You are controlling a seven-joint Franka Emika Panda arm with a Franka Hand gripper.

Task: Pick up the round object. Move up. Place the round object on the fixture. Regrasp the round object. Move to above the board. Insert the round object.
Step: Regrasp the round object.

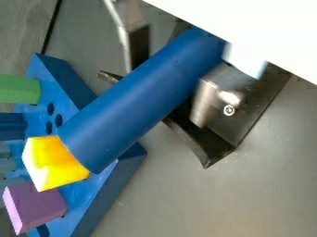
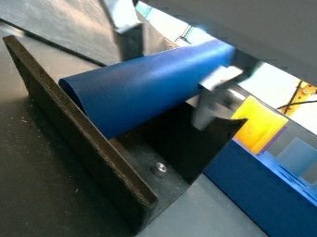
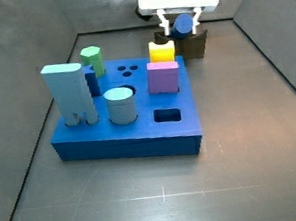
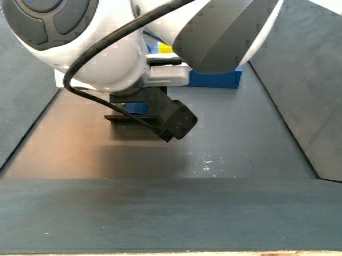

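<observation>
— Peg (image 1: 143, 97) location? Long, dark blue, lying tilted in the dark fixture (image 1: 235, 116), seen close in both wrist views, with the blue board (image 1: 69, 111) just beside it.

— And the gripper (image 3: 177, 21)? At the top of a side view, hanging over the fixture (image 3: 192, 43) behind the board (image 3: 126, 130). One silver finger (image 2: 213, 93) lies against the peg (image 2: 155, 83); whether the fingers clamp it, the pictures cannot tell.

— Anything else? A yellow block (image 1: 52, 159) and a purple one (image 1: 31, 205) stand on the board.
</observation>
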